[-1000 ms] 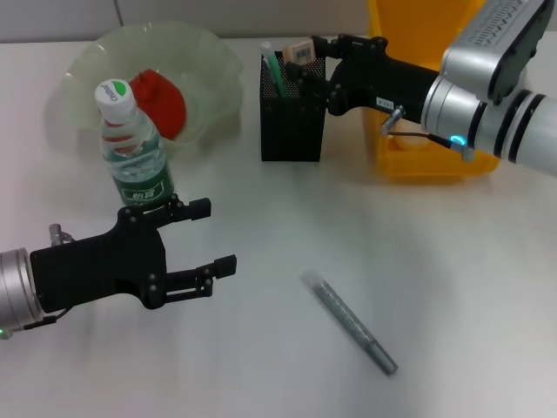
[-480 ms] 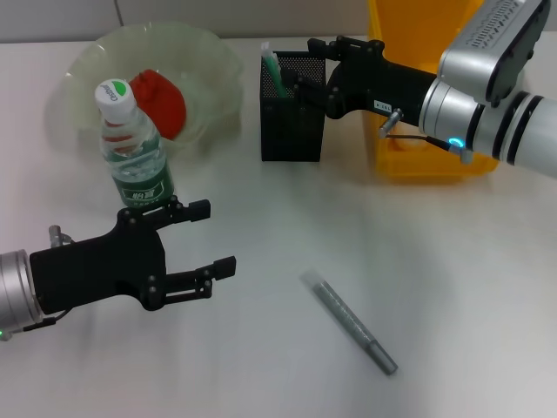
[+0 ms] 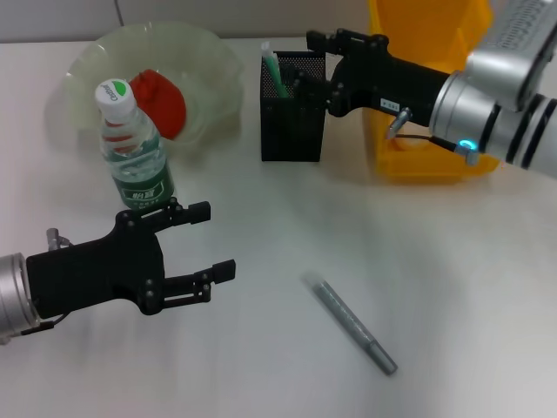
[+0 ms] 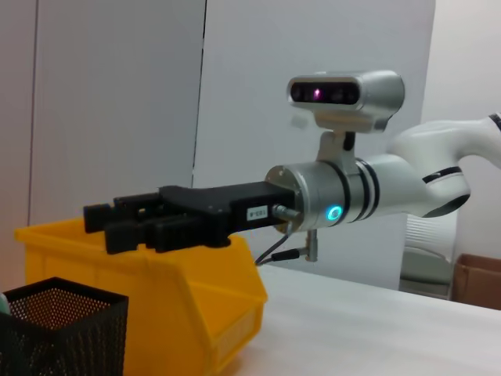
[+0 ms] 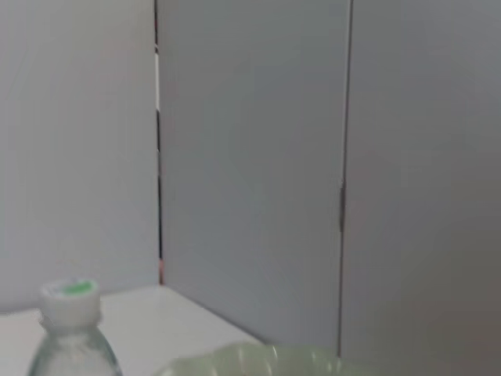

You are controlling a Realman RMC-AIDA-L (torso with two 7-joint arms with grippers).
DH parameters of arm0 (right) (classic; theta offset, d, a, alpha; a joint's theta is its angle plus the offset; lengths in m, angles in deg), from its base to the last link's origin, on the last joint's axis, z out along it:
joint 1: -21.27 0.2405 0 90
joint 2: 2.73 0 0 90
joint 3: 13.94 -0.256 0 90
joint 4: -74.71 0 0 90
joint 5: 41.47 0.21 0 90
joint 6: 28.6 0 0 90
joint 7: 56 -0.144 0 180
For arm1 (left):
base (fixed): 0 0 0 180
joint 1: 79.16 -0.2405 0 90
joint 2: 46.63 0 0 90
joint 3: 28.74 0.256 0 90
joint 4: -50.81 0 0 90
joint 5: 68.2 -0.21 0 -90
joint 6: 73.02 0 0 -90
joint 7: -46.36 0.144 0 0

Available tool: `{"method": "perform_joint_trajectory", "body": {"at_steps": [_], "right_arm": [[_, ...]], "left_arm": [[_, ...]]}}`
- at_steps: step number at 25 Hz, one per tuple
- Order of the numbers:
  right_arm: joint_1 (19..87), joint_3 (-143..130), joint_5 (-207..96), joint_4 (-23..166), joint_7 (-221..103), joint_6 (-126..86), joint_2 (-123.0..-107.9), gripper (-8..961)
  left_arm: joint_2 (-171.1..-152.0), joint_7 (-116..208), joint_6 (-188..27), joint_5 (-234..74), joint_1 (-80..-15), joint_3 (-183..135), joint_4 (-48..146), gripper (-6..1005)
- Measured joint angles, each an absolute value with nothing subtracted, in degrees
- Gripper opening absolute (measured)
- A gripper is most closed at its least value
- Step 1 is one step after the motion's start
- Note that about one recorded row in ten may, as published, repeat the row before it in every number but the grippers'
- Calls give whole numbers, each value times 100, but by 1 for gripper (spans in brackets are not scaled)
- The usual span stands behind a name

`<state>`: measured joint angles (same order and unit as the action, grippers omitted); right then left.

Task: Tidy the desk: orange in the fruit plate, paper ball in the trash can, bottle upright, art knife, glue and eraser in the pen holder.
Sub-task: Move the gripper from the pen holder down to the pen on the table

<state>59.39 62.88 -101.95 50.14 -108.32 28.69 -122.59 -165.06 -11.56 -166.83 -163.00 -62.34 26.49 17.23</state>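
The glue (image 3: pixel 351 324) lies flat on the white table (image 3: pixel 452 287), near its front edge and well apart from everything else. Its long axis runs diagonally: the blurred pale end points back toward the pen holder (image 3: pixel 292 109) and the robot's left, the darker cap end toward the front and the robot's right.

The pen holder stands upright near the back of the table, with the mint-green art knife (image 3: pixel 275 71) standing in it, leaning slightly and sticking out above the rim. The right claw (image 3: pixel 318 63) hovers at the holder's top edge on the trash-can side, its black fingers spread apart with nothing between them. Just behind that arm sits the yellow trash can (image 3: pixel 418 26).

The bottle (image 3: pixel 130 148) stands upright, cap up, in front of the fruit plate (image 3: pixel 213 61); the orange (image 3: pixel 161 103) rests inside the plate.

The left claw (image 3: pixel 206 239) hangs low over the table just in front of the bottle, its long axis pointing toward the robot's right, fingers wide apart and empty.
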Motion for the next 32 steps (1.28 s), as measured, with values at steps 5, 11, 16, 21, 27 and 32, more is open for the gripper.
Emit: {"method": "perform_joint_trajectory", "body": {"at_steps": [5, 11, 16, 21, 27, 32], "right_arm": [[5681, 6288, -10231, 4799, -10954, 3372, -12216, 577], [5377, 6288, -10243, 4753, -10992, 3611, -12225, 578], [5150, 6288, -10279, 4752, -10968, 4134, -12217, 578], [4874, 6282, -10470, 4332, -11474, 4461, -12202, 579], [4617, 6166, -12624, 2296, -14336, 4515, -12199, 579], [4999, 6166, -14865, 571, -17178, 5171, -12200, 572]], "left_arm": [[-16501, -1156, -16762, -16296, -6244, 2548, 1723, 819], [-16492, -1210, -16838, -16294, -6247, 2498, 1724, 819], [-16491, -1284, -16841, -16293, -6240, 2493, 1722, 819], [-16484, -1317, -16857, -16295, -6244, 2487, 1690, 819], [-16483, -1307, -16854, -16324, -6247, 2490, 1719, 819], [-16484, -1283, -16853, -16328, -6254, 2499, 1723, 819]]}}
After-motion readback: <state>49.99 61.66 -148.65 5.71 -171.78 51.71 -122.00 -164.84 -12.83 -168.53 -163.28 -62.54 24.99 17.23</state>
